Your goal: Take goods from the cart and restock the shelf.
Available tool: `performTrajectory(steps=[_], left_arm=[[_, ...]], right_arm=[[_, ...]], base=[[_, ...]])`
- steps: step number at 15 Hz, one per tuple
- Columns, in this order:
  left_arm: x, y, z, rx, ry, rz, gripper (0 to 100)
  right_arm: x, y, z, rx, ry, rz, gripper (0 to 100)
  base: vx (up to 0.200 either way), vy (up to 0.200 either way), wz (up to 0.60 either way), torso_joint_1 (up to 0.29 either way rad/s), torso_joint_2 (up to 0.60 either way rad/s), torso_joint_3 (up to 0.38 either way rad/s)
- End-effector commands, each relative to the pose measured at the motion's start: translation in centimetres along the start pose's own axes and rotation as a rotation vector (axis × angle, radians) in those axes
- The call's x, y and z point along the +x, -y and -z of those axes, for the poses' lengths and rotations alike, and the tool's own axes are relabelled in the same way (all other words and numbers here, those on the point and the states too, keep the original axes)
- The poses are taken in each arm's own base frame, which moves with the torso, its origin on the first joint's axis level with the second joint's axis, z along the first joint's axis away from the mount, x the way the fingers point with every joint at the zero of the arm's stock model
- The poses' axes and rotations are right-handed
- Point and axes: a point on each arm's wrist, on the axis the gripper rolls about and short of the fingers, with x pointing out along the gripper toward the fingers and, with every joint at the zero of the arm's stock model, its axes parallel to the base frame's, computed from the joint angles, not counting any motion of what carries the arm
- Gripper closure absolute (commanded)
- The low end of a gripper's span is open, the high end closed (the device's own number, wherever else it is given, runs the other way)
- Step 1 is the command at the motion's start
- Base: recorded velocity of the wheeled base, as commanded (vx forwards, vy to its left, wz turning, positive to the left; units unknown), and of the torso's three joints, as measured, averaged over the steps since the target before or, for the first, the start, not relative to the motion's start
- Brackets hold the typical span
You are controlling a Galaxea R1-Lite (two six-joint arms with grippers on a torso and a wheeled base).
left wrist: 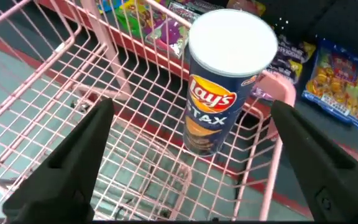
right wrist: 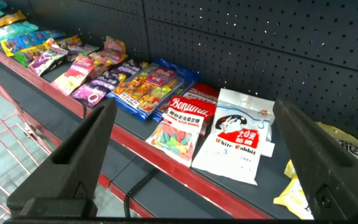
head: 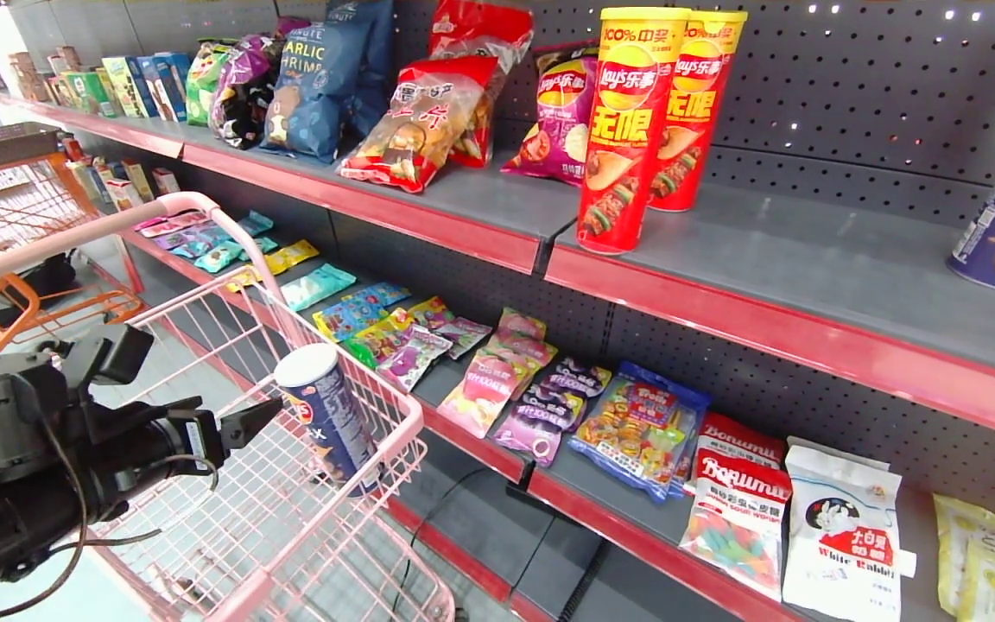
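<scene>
In the head view, the blue chip can [head: 329, 423] stands upright in the cart's [head: 398, 458] corner nearest the shelf [head: 808, 250], with the left gripper [head: 249, 416] just beside it. In the left wrist view, that gripper's jaws are wide apart with the can ahead between them, so I would centre on the can, close below the lid and lift straight up past the cart's rim. In the right wrist view, the right gripper [right wrist: 194, 109] is held back in front of the shelf, pointing toward the candy bags [right wrist: 135, 84], jaws apart.
</scene>
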Motion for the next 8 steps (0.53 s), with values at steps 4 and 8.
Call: performTrajectory(steps=[4, 8], left_arm=[[3.9, -0.8, 1.7, 0.024, -0.066, 0.026, 0], [5.5, -0.2, 1.5, 0.045, -0.028, 0.089, 0]], right_arm=[[0.0, 0.0, 0.0, 0.0, 0.0, 0.0, 0], [0.0, 0.0, 0.0, 0.0, -0.001, 0.0, 0]], base=[[0.0, 0.0, 0.0, 0.0, 0.0, 0.0], [0.0, 0.0, 0.0, 0.0, 0.0, 0.0]])
